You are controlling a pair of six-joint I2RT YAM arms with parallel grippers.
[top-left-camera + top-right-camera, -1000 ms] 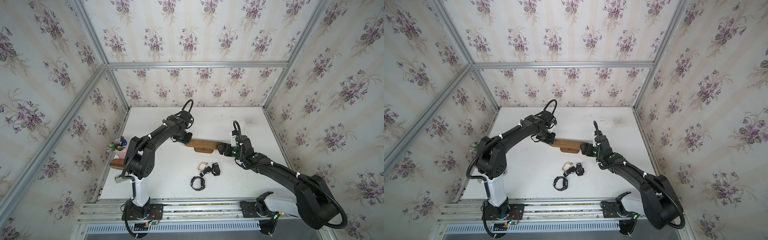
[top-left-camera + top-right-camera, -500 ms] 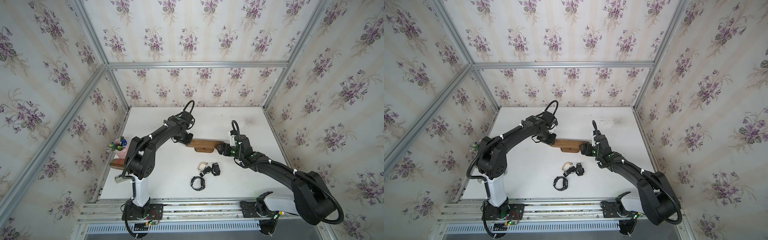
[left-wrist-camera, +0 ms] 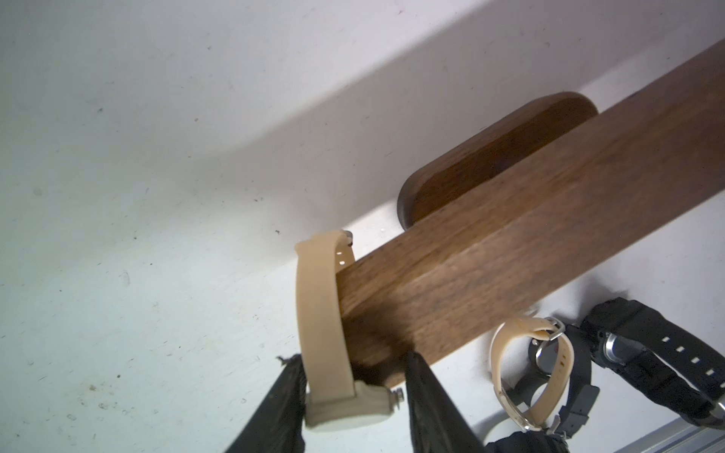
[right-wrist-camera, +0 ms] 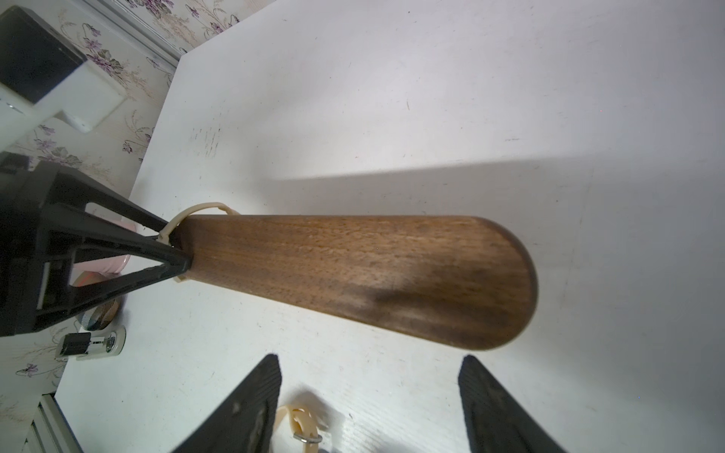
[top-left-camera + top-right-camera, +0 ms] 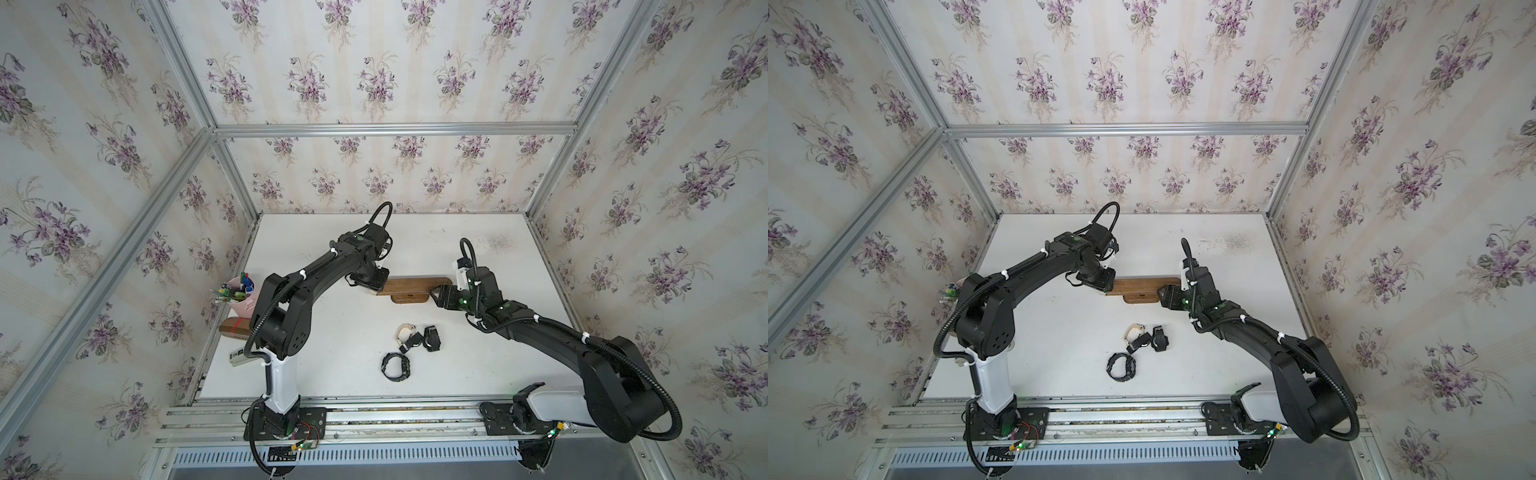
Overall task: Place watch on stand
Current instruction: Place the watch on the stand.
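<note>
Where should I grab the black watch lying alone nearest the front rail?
Probably the band opposite the case, from straight above: the black watch lies on its side as a closed loop, opening facing up, so the band's edge stands free to pinch inside and out.

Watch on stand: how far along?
Done: beige watch strap looped over the stand end. In hand: left hand flanks its case, grip unclear; right hand open, off the far end. Left: seat it further along, probably; black watch lies loose on the table.
</note>
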